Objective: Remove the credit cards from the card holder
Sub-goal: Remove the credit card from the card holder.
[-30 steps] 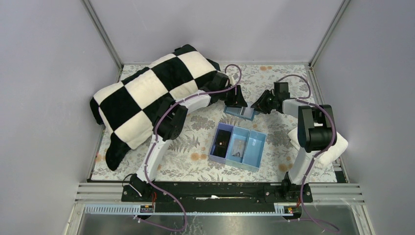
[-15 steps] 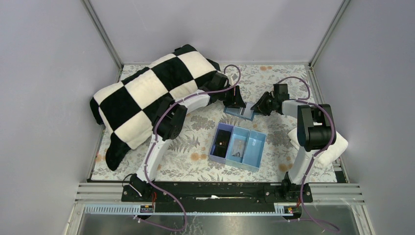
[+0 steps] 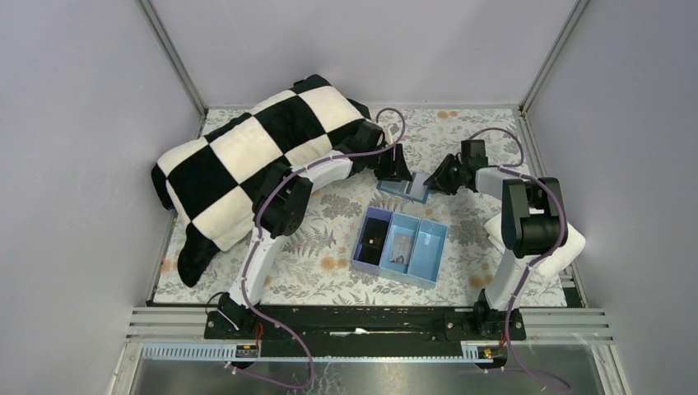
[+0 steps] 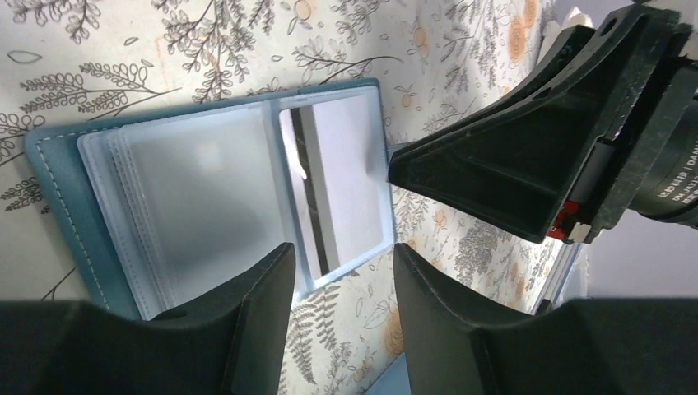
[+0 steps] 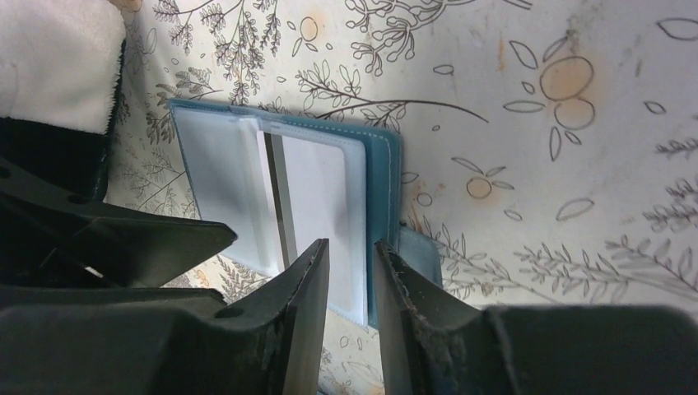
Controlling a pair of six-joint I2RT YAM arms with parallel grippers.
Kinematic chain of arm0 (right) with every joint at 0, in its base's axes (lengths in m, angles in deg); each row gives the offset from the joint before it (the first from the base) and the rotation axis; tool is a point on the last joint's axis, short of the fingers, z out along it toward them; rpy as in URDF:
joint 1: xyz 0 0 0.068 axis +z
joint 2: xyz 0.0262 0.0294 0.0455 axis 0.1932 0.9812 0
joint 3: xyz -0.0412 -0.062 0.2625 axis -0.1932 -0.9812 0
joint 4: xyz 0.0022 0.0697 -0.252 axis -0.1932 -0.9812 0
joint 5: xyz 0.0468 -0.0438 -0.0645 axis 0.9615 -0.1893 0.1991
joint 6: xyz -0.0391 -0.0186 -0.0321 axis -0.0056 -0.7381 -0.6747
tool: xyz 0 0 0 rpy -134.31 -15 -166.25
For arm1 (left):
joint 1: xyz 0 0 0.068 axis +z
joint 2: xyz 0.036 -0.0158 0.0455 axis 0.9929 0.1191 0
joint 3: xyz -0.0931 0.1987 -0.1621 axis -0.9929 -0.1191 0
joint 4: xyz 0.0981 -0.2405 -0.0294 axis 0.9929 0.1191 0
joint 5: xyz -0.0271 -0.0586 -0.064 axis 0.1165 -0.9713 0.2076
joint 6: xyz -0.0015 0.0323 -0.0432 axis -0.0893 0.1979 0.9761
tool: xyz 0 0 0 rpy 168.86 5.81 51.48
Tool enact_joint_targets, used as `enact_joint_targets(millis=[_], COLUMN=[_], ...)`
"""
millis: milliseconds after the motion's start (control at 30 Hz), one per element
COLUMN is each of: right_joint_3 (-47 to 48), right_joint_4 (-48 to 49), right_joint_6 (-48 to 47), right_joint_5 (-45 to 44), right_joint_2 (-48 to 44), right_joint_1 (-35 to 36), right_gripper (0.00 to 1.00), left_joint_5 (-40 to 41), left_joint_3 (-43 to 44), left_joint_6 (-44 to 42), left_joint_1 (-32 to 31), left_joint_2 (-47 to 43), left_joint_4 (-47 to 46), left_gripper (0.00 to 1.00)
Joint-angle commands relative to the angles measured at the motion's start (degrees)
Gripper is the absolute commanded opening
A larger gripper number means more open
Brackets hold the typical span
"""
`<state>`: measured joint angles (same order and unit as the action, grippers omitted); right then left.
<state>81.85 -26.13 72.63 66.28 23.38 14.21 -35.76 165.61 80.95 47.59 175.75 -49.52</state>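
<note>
Looking down from the top cam, you've got the card holder [image 3: 405, 188] lying open on the counter [image 3: 329, 239] towards the far side, just beyond the light-blue tray [image 3: 428, 247] w/ three compartments. Your left tool [image 3: 396, 171] sits at the holder's far-left edge and your right tool [image 3: 434, 180] at its right end.

Left wrist cam: the left tool is released, jaws about half open and holding nothing, w/ the holder's edge showing in the gap. Clear sleeves [image 4: 197, 206] fan over one panel. A credit card [image 4: 346, 177] w/ a dark stripe sits in the pocket of the other panel, i.e. the one next to the right tool. The right tool's tip meets that panel's outer edge; can't tell if it presses.

Right wrist cam: the right tool's jaws are parted by a narrow gap only, w/ nothing clamped btwn them. That same panel and its blue border show in the gap.

A checkered blanket [image 3: 247, 156] is heaped at far left, apart from the holder.
</note>
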Motion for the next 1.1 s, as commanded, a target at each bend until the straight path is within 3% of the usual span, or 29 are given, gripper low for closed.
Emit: enact_joint_targets(millis=[0,367,500,1067], right_joint_3=[2.54,2.05,2.43,3.33], right_joint_4=[-4.17,-4.16,-3.88,0.00], right_joint_6=[-1.81,-0.63,-0.12,1.96], right_joint_5=[-3.10,-3.74,-2.84,1.20], right_joint_2=[-6.04,-8.94,-7.80,-1.76], right_joint_1=[0.33,0.27,0.40,0.91], right_gripper=[0.34,0.35,0.34,0.34], left_joint_5=[3.05,2.77,2.39,1.97], left_joint_3=[1.02,2.93,8.32,11.76], left_joint_6=[-3.44,-4.72,-7.09,-7.36], left_joint_1=[-0.55,-2.07,-2.39,-2.48], left_joint_2=[-8.40,-5.94,-2.45,2.34], left_joint_4=[-1.07,3.23,9.40,10.55], left_gripper=[0.53,0.56,0.56,0.57])
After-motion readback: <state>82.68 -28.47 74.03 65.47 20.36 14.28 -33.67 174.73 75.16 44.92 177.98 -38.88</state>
